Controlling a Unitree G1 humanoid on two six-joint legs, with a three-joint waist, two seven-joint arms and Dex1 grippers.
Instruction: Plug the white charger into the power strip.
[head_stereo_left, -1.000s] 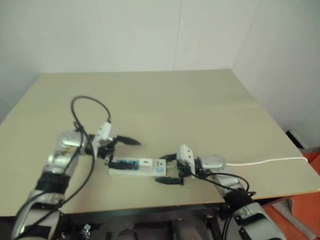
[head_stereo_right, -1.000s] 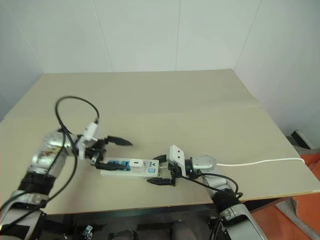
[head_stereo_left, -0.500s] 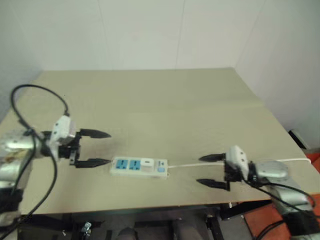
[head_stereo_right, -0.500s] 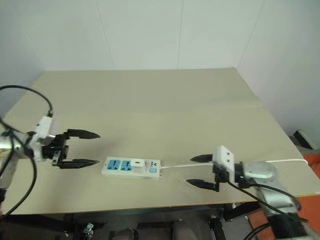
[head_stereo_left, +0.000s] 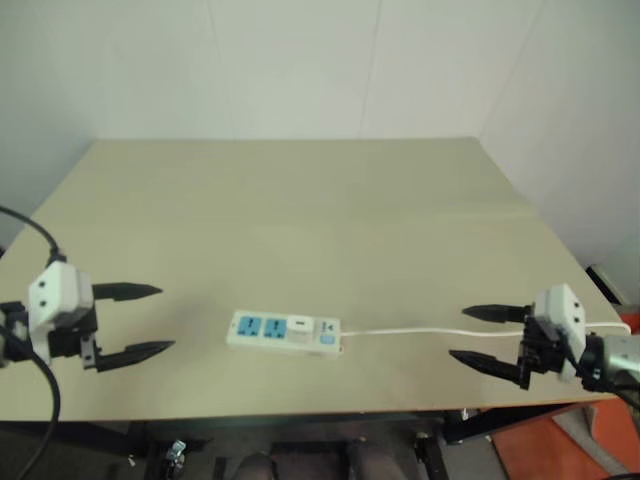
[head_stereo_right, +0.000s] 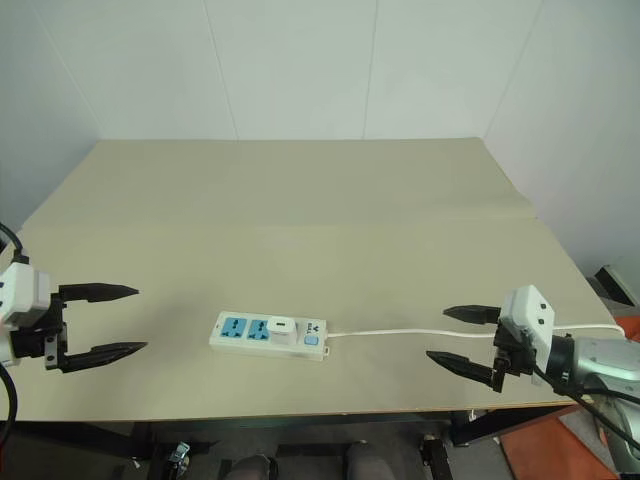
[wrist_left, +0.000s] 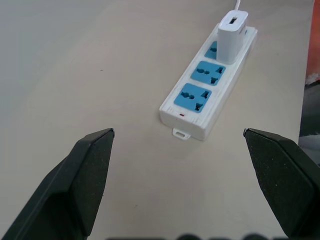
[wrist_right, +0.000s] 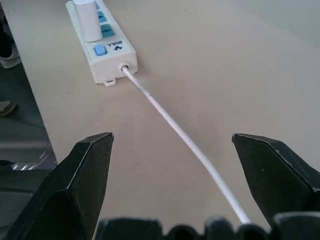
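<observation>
Left wrist view shows the white charger (wrist_left: 231, 35) seated upright in the power strip (wrist_left: 210, 87); left gripper (head_stereo_right: 100, 322) and right gripper (head_stereo_right: 455, 336) gape wide, empty, well apart from it.

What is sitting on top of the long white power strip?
The white charger stands upright on the power strip, in the socket nearest the switch end. Two blue sockets stay uncovered. Its prongs and the socket underneath are hidden.

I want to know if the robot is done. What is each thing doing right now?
white charger: upright, plugged into the power strip's socket nearest the switch.
power strip: flat on the table, two sockets free.
cord: lying on the table.
left gripper: fingers open, holding nothing.
right gripper: fingers open, holding nothing.
</observation>
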